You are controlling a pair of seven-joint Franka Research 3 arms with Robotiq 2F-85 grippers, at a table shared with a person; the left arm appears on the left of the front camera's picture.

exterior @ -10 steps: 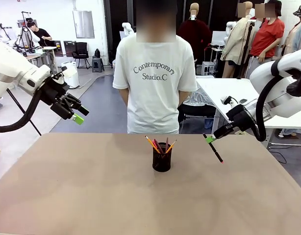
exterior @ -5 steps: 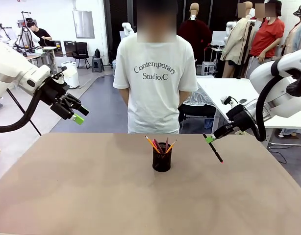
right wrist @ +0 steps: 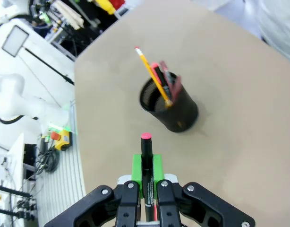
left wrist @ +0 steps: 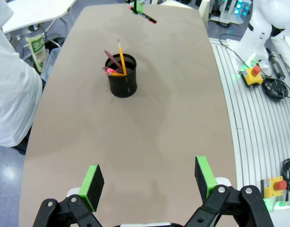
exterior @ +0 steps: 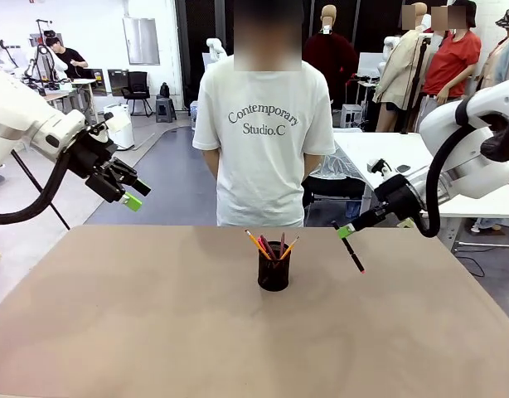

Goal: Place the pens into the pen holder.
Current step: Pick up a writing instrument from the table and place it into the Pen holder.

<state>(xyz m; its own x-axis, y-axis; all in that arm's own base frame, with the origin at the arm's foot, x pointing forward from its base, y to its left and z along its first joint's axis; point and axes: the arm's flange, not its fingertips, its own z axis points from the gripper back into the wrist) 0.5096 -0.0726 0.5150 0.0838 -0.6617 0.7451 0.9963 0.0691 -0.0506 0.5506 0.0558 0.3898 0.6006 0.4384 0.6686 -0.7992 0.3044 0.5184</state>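
Left gripper [exterior: 132, 196] is hovering off the table's left edge, jaws spread wide and holding nothing. Ahead of those jaws, mid-table, the pen holder [exterior: 273, 266] is already carrying several pens [exterior: 265, 244]. Right gripper [exterior: 346, 231] is clamping the black pen [exterior: 351, 256], pink tip downward, beside the holder; judged step: carrying it over. Next: centre the tip above the rim, then release.

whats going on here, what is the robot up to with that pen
The right gripper is shut on a black pen with a pink-red tip, holding it in the air to the right of the black mesh pen holder. The holder stands mid-table with a yellow pencil and other pens in it. The left gripper hangs open, away from the table's left side. A person in a white T-shirt stands at the far edge.
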